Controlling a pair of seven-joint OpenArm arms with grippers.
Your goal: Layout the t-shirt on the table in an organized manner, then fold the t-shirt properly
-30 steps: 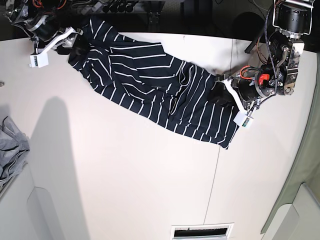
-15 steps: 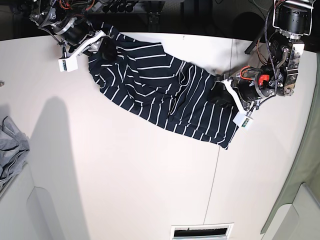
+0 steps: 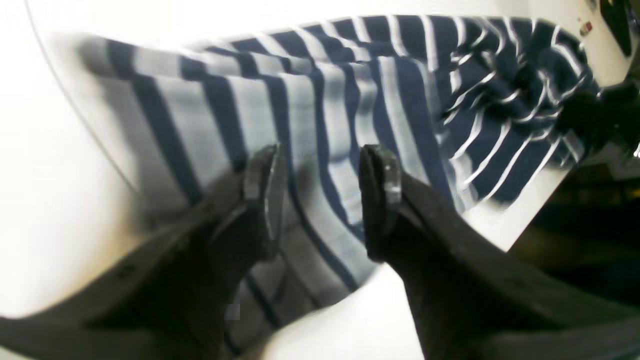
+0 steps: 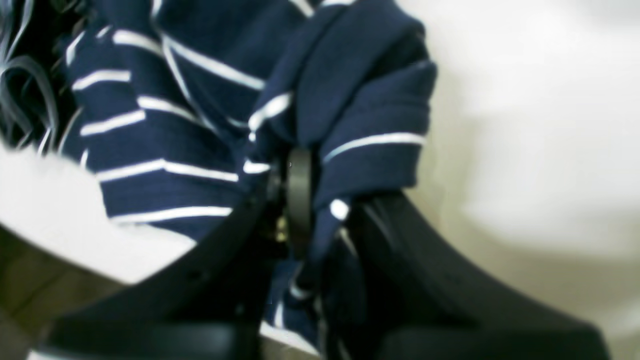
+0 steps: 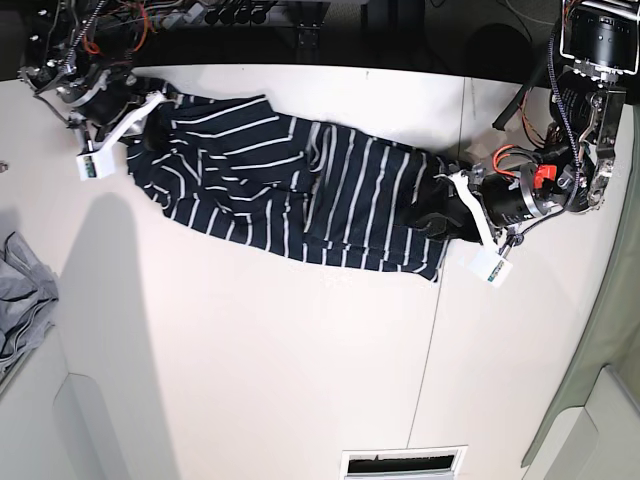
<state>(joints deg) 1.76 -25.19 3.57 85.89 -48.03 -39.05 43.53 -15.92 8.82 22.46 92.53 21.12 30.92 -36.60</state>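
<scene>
Moved: my right gripper dragged the t-shirt toward 9 o'clock; its jaws pinch bunched fabric.
Left gripper: jaws parted astride cloth.
Progress: t-shirt stretched, rumpled on tabletop; folding remains.

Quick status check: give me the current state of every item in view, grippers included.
t-shirt: stretched lengthwise across the table, wrinkled, not yet flat or folded.
right gripper: shut on the bunched end of the t-shirt.
left gripper: jaws apart over the other end; grip unclear.
table: carrying the t-shirt.
grey garment: crumpled at the table edge, untouched.
</scene>
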